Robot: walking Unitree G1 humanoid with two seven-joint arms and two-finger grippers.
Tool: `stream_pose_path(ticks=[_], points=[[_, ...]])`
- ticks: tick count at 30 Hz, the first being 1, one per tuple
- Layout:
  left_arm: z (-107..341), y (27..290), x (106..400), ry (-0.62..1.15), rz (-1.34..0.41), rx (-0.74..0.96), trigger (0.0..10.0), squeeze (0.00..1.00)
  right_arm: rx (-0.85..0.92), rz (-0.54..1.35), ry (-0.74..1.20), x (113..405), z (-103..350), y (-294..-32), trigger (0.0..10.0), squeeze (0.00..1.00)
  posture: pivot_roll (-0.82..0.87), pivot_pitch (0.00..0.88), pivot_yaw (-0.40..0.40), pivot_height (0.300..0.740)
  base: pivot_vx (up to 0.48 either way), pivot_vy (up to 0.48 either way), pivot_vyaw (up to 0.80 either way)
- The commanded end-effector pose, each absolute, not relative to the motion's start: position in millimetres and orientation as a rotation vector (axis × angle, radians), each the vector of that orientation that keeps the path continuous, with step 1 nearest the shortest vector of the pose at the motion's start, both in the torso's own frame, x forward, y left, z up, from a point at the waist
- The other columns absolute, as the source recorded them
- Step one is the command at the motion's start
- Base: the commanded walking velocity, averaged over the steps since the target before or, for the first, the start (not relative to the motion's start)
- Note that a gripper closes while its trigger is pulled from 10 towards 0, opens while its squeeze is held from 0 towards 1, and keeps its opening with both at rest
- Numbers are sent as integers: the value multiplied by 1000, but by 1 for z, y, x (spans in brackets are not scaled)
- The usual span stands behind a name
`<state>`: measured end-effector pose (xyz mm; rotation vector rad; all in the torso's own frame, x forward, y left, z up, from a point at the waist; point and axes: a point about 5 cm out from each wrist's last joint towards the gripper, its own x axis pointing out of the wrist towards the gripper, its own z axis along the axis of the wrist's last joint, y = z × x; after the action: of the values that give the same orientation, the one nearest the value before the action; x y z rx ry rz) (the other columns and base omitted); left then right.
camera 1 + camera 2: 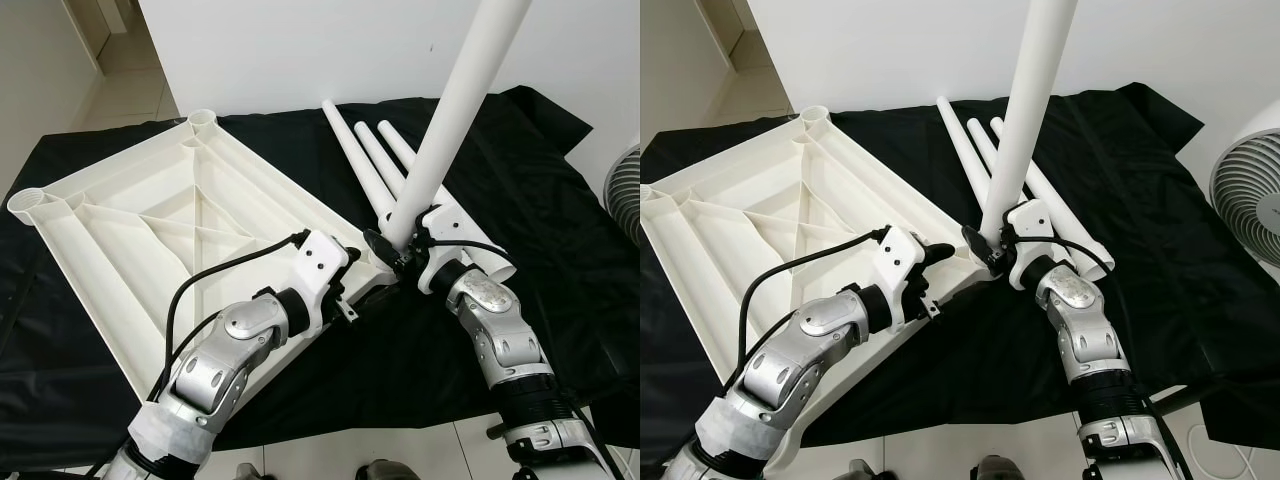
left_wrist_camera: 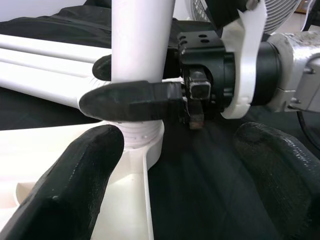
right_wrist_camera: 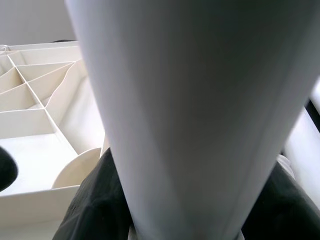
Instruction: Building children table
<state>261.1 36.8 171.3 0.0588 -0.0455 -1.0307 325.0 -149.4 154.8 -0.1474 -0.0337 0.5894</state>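
The white table top lies upside down on a black cloth, ribs up, with round sockets at its corners. My right gripper is shut on a white table leg that stands nearly upright, its threaded lower end in the near right corner socket. The right wrist view looks across at that leg beside the ribs. My left gripper is open just before that corner. One of its fingers is over the table top's edge.
Three more white legs lie side by side on the cloth behind the corner. A white fan stands at the far right. A white wall runs along the back, and pale floor tiles show at the cloth's near edge.
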Motion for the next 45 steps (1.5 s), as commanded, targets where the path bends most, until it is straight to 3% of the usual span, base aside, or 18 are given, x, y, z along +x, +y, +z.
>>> stream_pose_path(ticks=[1, 5, 7, 14, 22, 23, 25, 26, 30, 45], points=[[171, 39, 261, -43, -1024, 75, 10000, 0, -116, 574, 184, 319, 115, -152, 10000, 0, -162, 98, 82, 740, 0, 0, 0], [171, 39, 261, -44, -1021, 75, 10000, 0, -104, 582, 199, 319, 113, -150, 10000, 0, -159, 99, 78, 740, 0, 0, 0], [172, 40, 261, -44, -1016, 72, 10000, 0, -296, 594, 58, 312, 116, -144, 10000, 0, -158, 101, 76, 740, 0, 0, 0], [172, 40, 261, -45, -1016, 71, 10000, 0, -358, 589, -40, 308, 122, -141, 10000, 0, -160, 101, 77, 740, 0, 0, 0], [171, 39, 260, -42, -1025, 69, 10000, 0, -238, 481, 4, 312, 122, -151, 10000, 0, -167, 104, 85, 740, 0, 0, 0], [171, 38, 260, -42, -1027, 69, 10000, 0, -260, 475, -95, 312, 132, -149, 10000, 0, -167, 104, 85, 740, 0, 0, 0], [171, 38, 260, -42, -1027, 69, 10000, 0, -260, 475, -95, 312, 132, -149, 10000, 0, -167, 104, 85, 740, 0, 0, 0], [171, 38, 260, -42, -1028, 69, 10000, 0, -265, 461, -215, 311, 146, -147, 10000, 0, -167, 104, 85, 740, 0, 0, 0], [171, 38, 260, -41, -1028, 69, 10000, 0, -261, 440, -316, 310, 160, -146, 10000, 0, -167, 104, 85, 740, 0, 0, 0], [172, 38, 261, -47, -1026, 71, 10000, 0, -67, 431, -432, 311, 199, -150, 10000, 0, -164, 94, 77, 740, 0, 0, 0]])
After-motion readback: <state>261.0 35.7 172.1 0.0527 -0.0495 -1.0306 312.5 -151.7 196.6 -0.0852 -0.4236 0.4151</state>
